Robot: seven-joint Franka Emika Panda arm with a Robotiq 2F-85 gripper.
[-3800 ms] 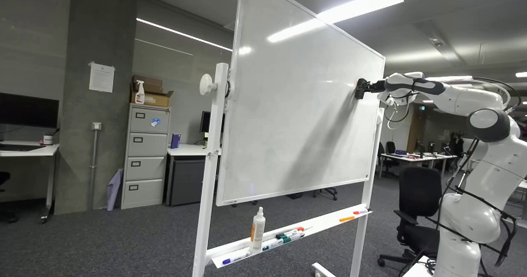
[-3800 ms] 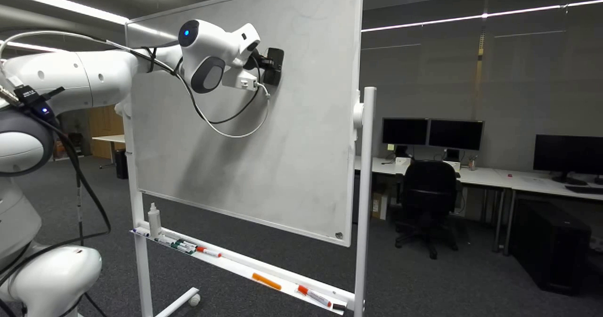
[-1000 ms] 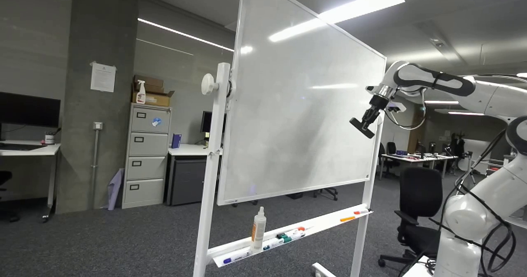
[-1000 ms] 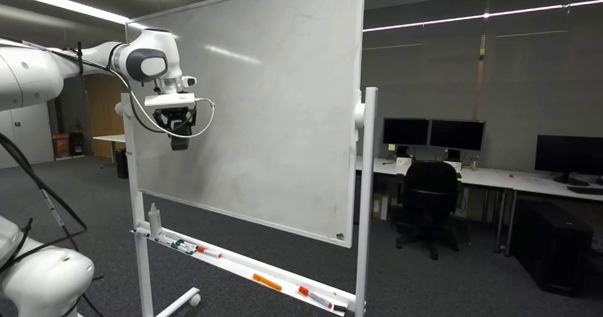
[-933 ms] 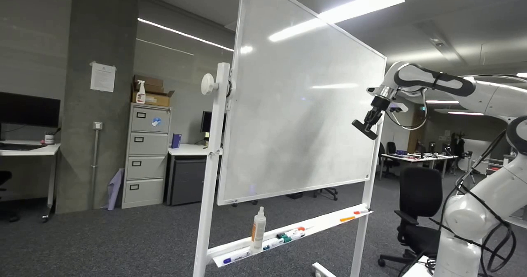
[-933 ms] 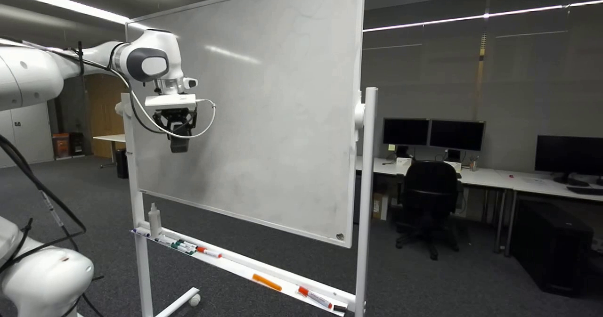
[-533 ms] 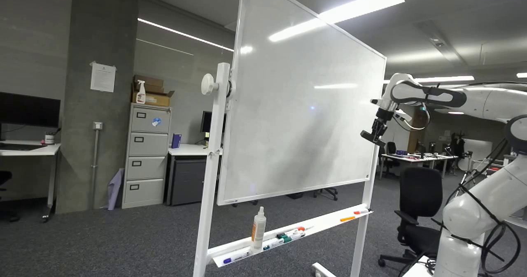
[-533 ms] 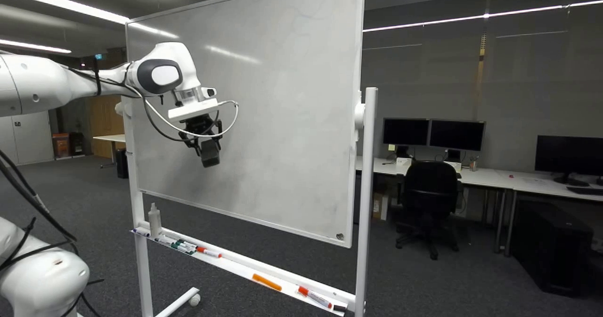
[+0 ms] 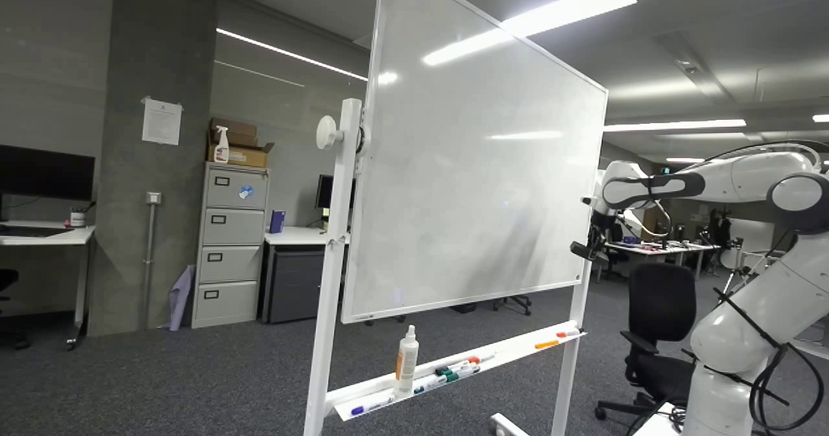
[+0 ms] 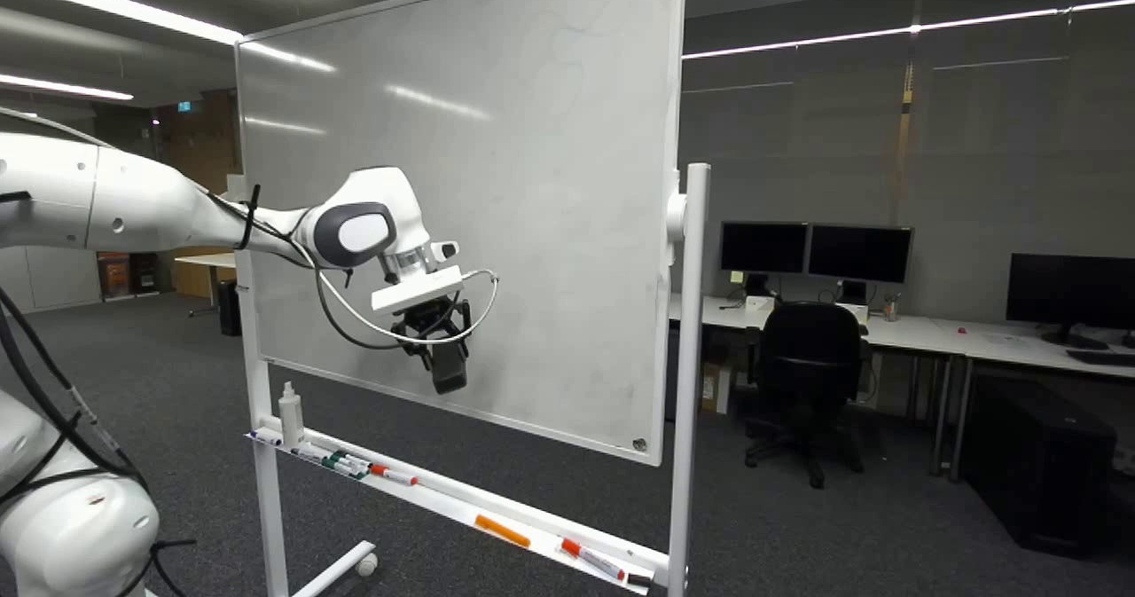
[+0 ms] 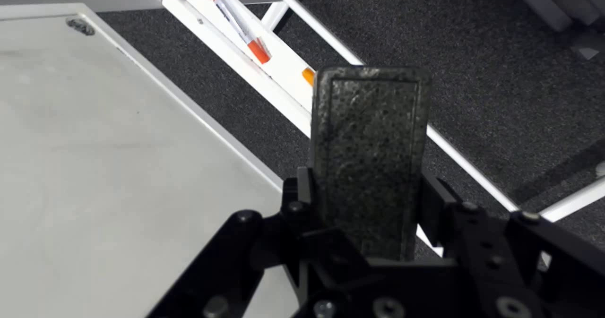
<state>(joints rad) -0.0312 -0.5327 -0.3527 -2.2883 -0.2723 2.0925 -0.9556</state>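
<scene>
My gripper is shut on a dark, block-shaped eraser, its fingers pressed to the two long sides. In both exterior views the gripper points downward, with the eraser at its lower end. The eraser is in front of the lower part of the whiteboard, near its bottom edge. It looks apart from the board in the wrist view. The board shows faint grey smudges and a faint curved line at the upper right in an exterior view.
Below the board a white tray holds a spray bottle, several markers, an orange marker and a red-capped marker. A black chair stands near the arm's base.
The eraser was against the upper board 3.8 s ago. The gripper has since come away, turned downward and lowered; in the last second it moved further down, still holding the eraser.
</scene>
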